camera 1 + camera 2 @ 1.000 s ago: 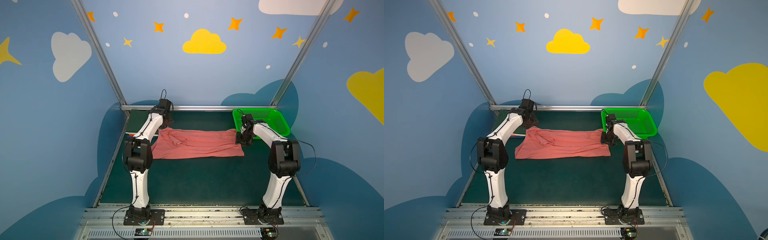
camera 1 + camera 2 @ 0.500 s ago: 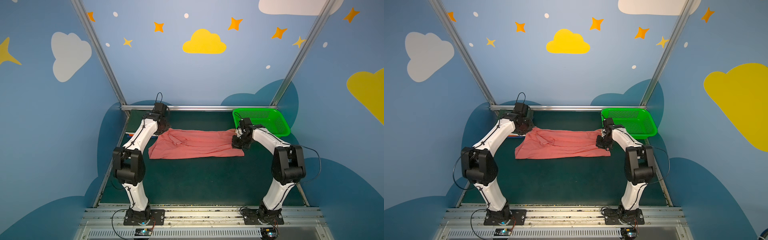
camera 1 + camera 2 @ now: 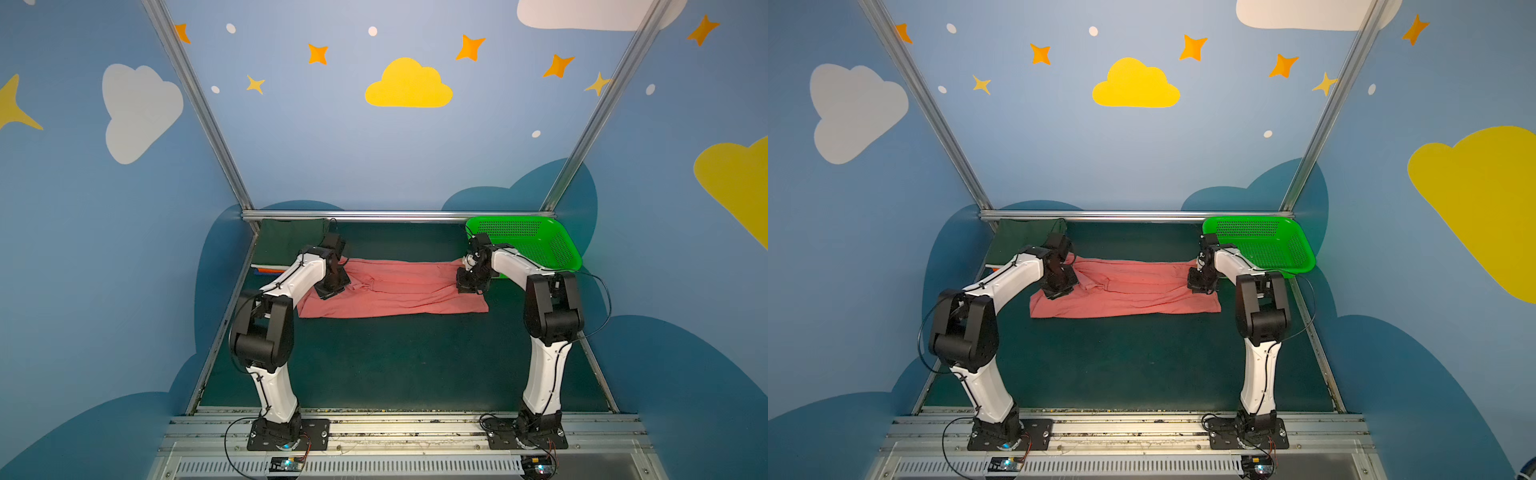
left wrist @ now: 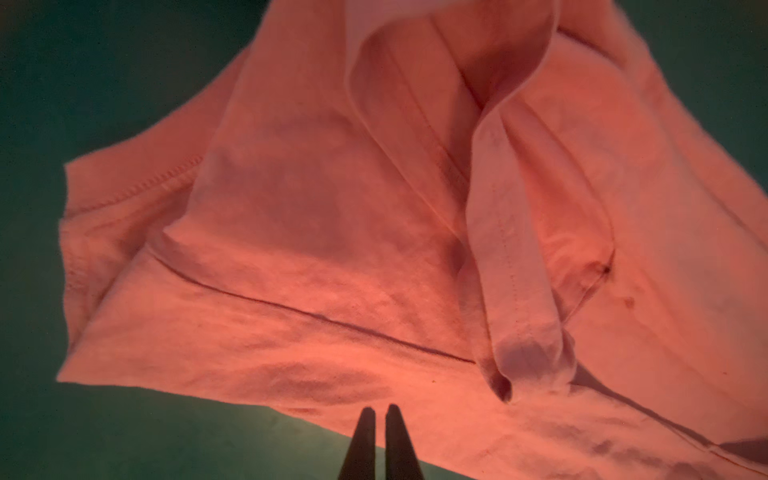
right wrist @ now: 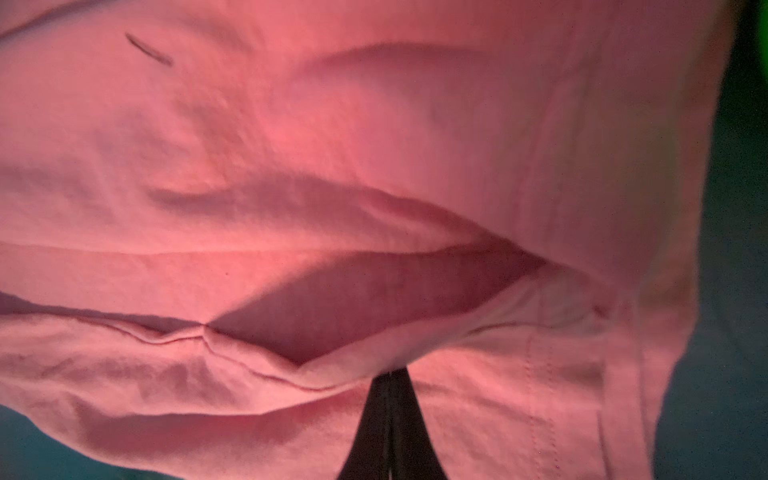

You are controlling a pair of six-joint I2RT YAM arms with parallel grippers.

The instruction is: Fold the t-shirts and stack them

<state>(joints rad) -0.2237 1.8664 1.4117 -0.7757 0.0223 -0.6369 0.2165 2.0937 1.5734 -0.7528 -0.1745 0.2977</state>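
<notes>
Salmon-pink t-shirt (image 3: 399, 291) between folded stack (image 3: 286, 245) and green basket (image 3: 552, 245)

salmon-pink t-shirt (image 3: 395, 291): plain, no print | folded t-shirt (image 3: 291, 243) behind-left of salmon-pink t-shirt: dark green, with thin orange and blue edges (image 3: 264, 271) under | basket (image 3: 536, 245) behind-right of it: bright green, pattern of small holes | table (image 3: 395, 365) below it: dark teal | walls (image 3: 332, 145): blue, yellow and white clouds, orange stars | arms (image 3: 540, 374): white, black joints
</notes>
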